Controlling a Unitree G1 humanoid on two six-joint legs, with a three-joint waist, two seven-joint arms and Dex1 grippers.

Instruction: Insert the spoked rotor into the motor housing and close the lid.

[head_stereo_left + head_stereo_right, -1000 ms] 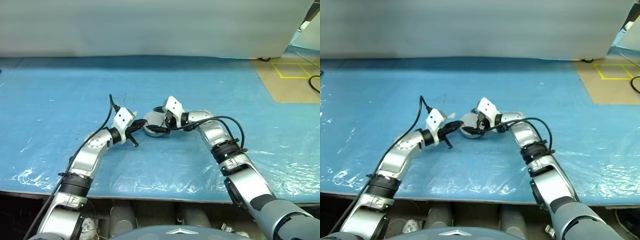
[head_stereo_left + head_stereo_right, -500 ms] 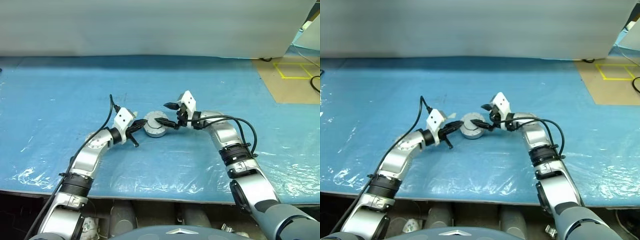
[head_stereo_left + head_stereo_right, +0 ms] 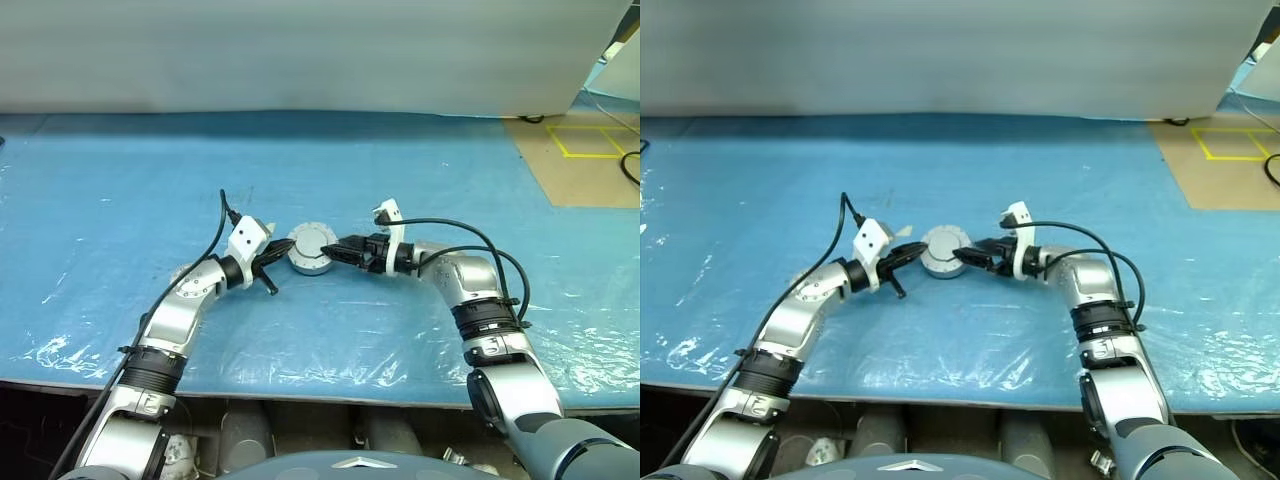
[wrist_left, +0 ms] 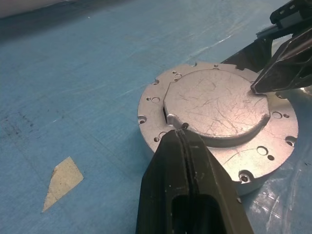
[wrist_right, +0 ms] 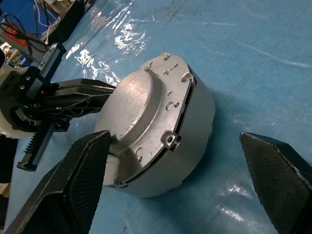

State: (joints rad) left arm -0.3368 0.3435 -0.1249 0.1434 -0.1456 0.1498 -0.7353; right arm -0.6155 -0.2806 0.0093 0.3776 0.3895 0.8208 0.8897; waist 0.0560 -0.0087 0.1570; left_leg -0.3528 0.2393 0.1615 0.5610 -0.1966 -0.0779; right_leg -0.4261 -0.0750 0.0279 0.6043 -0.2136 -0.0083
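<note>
We see the motor housing (image 3: 311, 250), lid (image 4: 218, 106) down, between both hands: left gripper (image 4: 182, 142) pinched empty at its rim, right gripper (image 5: 190, 180) spread wide astride it.

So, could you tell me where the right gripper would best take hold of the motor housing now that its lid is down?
Probably across the motor housing round side wall, coming in level from the robot's right. It lies flat with the lid shut on top, and the open right gripper already straddles that wall.
</note>
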